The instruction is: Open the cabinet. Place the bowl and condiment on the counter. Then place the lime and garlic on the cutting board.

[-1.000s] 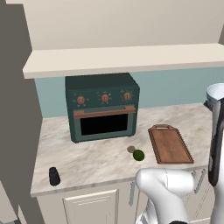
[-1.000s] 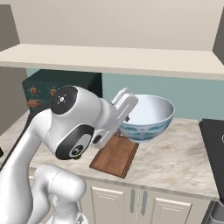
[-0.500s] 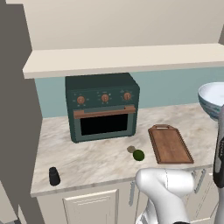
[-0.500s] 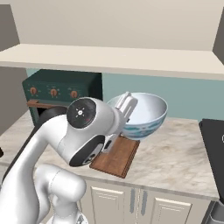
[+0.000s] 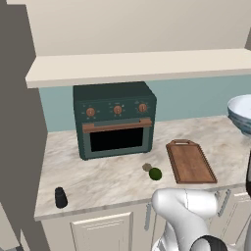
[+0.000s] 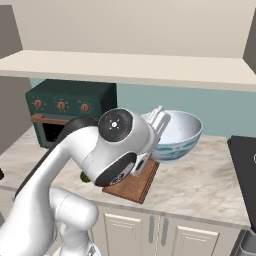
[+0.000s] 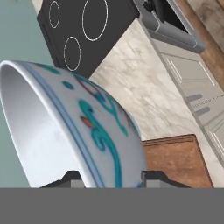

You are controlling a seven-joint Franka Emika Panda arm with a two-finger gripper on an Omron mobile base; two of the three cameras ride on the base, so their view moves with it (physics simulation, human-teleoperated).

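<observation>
Claw (image 7: 111, 177) grips the rim of the bowl (image 7: 74, 131): in the hand view one dark tip sits inside the white wall at about 7 o'clock and the other outside the blue-patterned wall at about 5 o'clock, with the rim running between them. From the right base view the claw (image 6: 159, 120) clamps the bowl (image 6: 175, 134) at its near-left edge, and the bowl rides clear above the surface (image 6: 210, 182), slightly tilted, over bare marble beyond and to the right of the board (image 6: 134, 181).

Nearest in the left base view, the shaker (image 5: 61, 197) stands upright at about 8 o'clock, close to the front edge of the surface (image 5: 98, 181) and well apart from everything else. Further in, near the centre, the lime (image 5: 155, 173) lies on bare marble just left of the board (image 5: 189, 161), and the garlic (image 5: 146, 167) sits just beside the lime at its 10 o'clock; neither is on the board. The board lies flat with its small handle at the far short end. At 3 o'clock the bowl (image 5: 241, 113) shows at the frame's right edge, raised off the surface.

Behind these, a dark green oven (image 5: 114, 119) with three copper knobs stands against the teal wall. Above it a pale shelf (image 5: 142, 66) runs across the frame.

Beyond the bowl in the hand view lie a black cooktop (image 7: 83, 30) with white rings, at 12 o'clock, and cream drawers (image 7: 192, 83) at 2 o'clock.
</observation>
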